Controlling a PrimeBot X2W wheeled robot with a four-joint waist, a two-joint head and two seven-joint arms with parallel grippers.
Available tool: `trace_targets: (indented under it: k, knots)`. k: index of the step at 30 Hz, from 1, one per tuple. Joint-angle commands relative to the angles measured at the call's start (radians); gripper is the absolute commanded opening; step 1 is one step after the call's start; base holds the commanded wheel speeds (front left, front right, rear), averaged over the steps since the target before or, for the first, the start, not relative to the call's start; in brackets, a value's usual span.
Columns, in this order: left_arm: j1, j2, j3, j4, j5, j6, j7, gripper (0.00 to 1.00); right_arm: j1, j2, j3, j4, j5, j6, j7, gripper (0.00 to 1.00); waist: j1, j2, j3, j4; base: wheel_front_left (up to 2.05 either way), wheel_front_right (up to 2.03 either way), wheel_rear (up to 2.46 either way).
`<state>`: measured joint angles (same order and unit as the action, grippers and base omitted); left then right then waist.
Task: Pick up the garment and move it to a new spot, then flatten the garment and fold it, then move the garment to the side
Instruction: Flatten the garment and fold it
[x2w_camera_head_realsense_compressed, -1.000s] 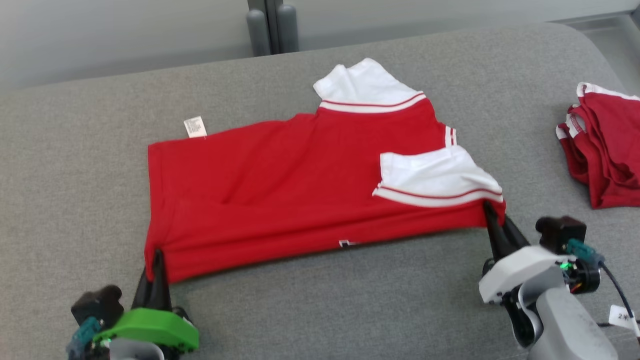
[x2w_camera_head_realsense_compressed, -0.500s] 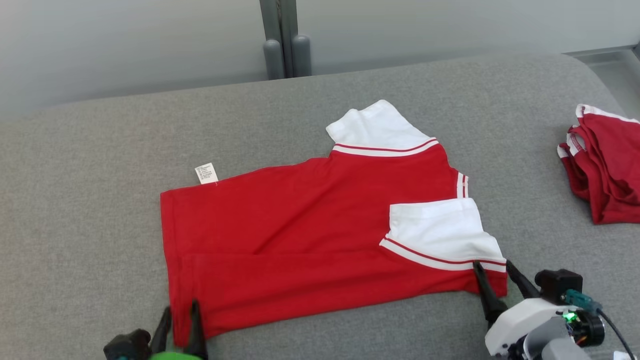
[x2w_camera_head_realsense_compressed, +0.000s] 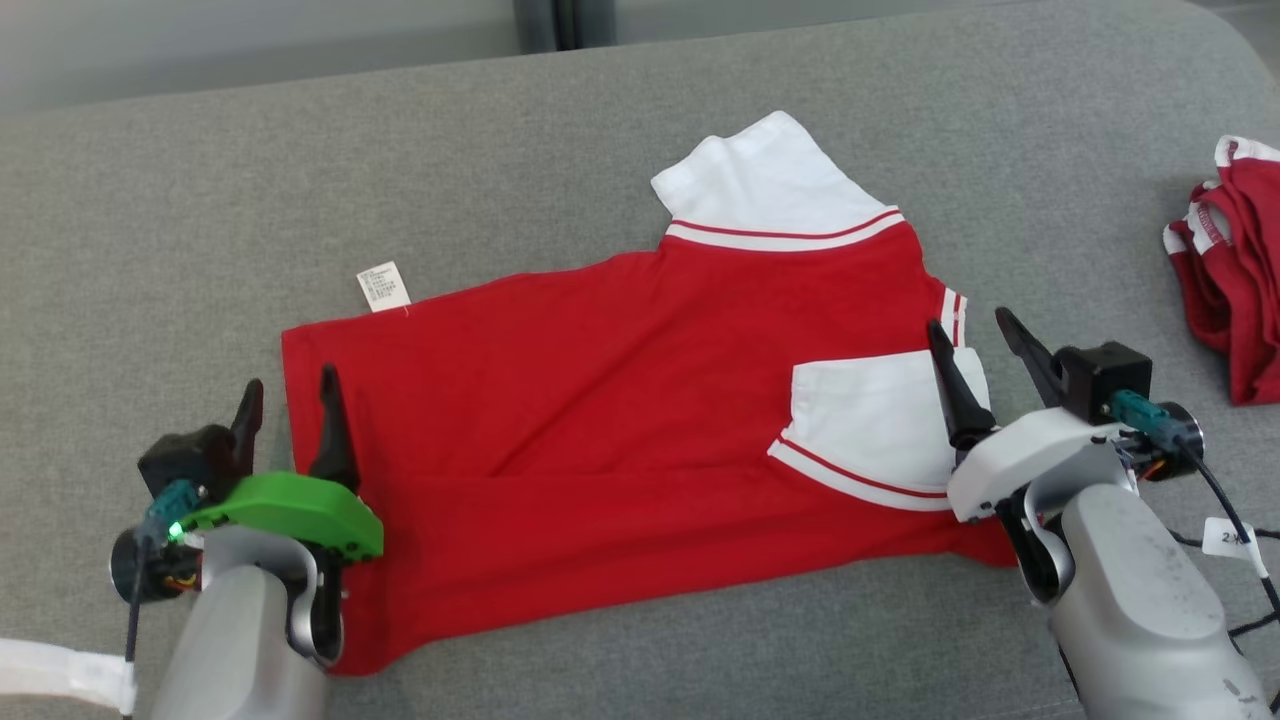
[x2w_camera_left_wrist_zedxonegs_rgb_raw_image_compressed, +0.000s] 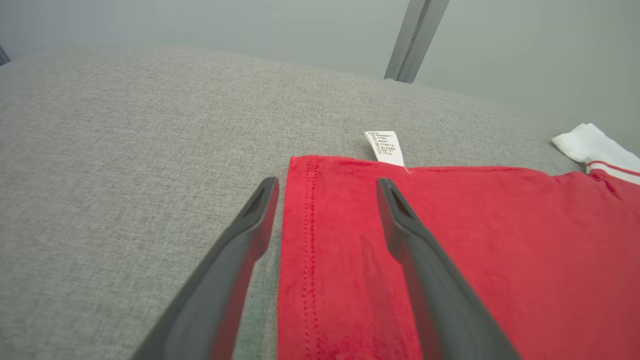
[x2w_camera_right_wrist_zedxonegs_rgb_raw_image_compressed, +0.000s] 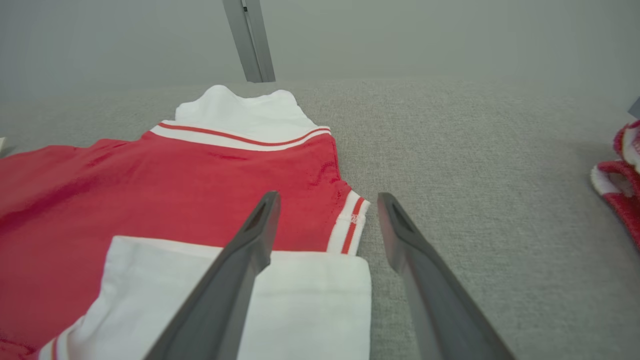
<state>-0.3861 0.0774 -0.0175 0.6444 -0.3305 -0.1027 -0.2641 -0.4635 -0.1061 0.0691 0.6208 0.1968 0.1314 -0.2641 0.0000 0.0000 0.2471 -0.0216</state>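
worktop (x2w_camera_head_realsense_compressed: 200, 180): big grey fabric-covered surface with a rounded far right corner, takes up most of the head view

shirt (x2w_camera_head_realsense_compressed: 600, 430): red, lying pretty flat in the middle of the worktop. Bottom hem is to the left, the sleeve end to the right. The near long edge looks folded over on itself, plus a few soft creases

pile (x2w_camera_head_realsense_compressed: 1235, 290): more red-and-white clothes bunched at the right edge, well apart from the shirt

far sleeve (x2w_camera_head_realsense_compressed: 765, 180): white with a red stripe, sticking out off the far side of the shirt onto the grey

near sleeve (x2w_camera_head_realsense_compressed: 860, 420): same white, folded in on top of the red body near the right end

left pincer (x2w_camera_head_realsense_compressed: 290, 380): green-topped, spread wide, nothing in it. It straddles the shirt's left hem, one side over grey and the other over red. Can't tell if it touches the cloth

right pincer (x2w_camera_head_realsense_compressed: 966, 320): white-topped, also spread wide and empty. It's at the right end, one side over the near sleeve, the other over bare worktop just beside the shirt

tag (x2w_camera_head_realsense_compressed: 383, 286): little white care label poking out of the far edge near the left corner, lying on the grey
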Motion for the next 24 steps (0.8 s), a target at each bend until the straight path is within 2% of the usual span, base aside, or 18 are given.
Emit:
trace_targets:
  k: [1,11,12,13,14,18,24]
  knots:
    - [-0.052,0.017,0.006,0.026,0.014,-0.004,0.000,1.00,-0.032,0.003,0.006,0.010,-0.014,-0.002,0.000,1.00,0.0000,0.0000,0.055,-0.012,0.00,0.00,0.00]
    - [-0.236,0.064,-0.012,0.253,0.026,-0.021,0.000,1.00,-0.206,0.003,0.062,0.085,-0.062,-0.002,0.006,1.00,0.0000,0.0000,0.128,-0.012,0.00,0.00,0.00]
    - [-0.246,0.065,-0.014,0.262,0.028,-0.022,0.001,0.73,-0.221,0.002,0.067,0.091,-0.065,-0.002,0.008,1.00,0.0000,0.0000,0.135,-0.010,0.00,0.00,0.00]
    - [-0.255,0.066,-0.018,0.272,0.028,-0.024,0.001,0.32,-0.239,-0.001,0.074,0.100,-0.069,-0.002,0.013,1.00,0.0000,0.0000,0.140,-0.006,0.00,0.00,0.00]
    - [-0.262,0.065,-0.020,0.277,0.029,-0.025,0.001,0.00,-0.256,-0.003,0.081,0.107,-0.072,-0.002,0.018,1.00,0.0000,0.0000,0.145,-0.002,0.00,0.00,0.00]
    - [-0.288,0.055,-0.032,0.270,0.035,-0.026,0.001,0.00,-0.340,-0.030,0.121,0.147,-0.090,-0.002,0.053,1.00,0.0000,0.0000,0.168,0.022,0.00,0.00,0.00]
    - [-0.315,0.035,-0.072,0.187,0.046,-0.029,0.000,0.00,-0.493,-0.060,0.140,0.221,-0.080,-0.002,0.127,1.00,0.0000,0.0000,0.201,0.078,0.00,0.00,0.00]
